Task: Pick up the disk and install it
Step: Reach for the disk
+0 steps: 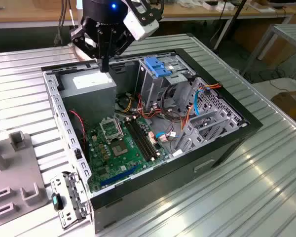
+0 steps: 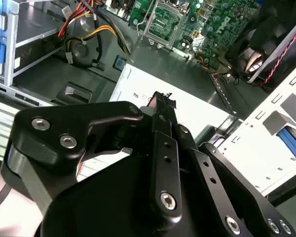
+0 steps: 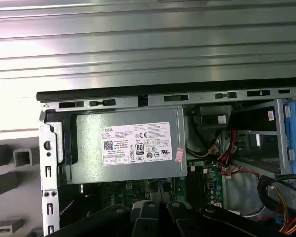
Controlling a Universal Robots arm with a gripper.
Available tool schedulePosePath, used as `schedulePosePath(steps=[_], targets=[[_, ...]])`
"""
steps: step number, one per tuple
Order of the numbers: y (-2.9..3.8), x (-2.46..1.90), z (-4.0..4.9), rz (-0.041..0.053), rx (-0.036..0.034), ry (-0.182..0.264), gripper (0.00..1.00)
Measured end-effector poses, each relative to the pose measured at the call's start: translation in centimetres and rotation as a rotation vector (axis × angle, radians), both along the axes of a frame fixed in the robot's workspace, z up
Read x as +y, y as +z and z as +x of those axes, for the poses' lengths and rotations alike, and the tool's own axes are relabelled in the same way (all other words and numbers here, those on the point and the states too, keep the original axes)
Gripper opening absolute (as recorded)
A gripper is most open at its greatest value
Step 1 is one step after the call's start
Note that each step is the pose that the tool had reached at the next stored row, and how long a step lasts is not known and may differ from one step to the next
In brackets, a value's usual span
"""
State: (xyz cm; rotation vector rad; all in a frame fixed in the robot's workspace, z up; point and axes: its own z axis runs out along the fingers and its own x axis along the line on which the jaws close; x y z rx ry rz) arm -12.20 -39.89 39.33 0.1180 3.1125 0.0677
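Fingers pressed together on nothing, my gripper (image 1: 104, 68) hangs over the power supply (image 1: 91, 84); the disk (image 1: 158, 66) appears to sit atop the drive cage (image 1: 150, 91), where a clean pickup demands jaws squared to its blue frame.

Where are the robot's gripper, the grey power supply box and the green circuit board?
gripper (image 1: 104, 66): exterior view, at the tips of its fingers.
power supply box (image 3: 130, 147): first wrist view, on its white label.
green circuit board (image 1: 119, 150): exterior view, on the middle of the board.
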Motion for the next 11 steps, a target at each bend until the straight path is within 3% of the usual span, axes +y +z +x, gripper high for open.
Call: schedulePosePath(steps=[9,11], targets=[[0.00,0.00,-1.20,0.0000,0.0000,0.000,0.11],[0.00,0.18,-1.90,0.0000,0.0000,0.000,0.11]])
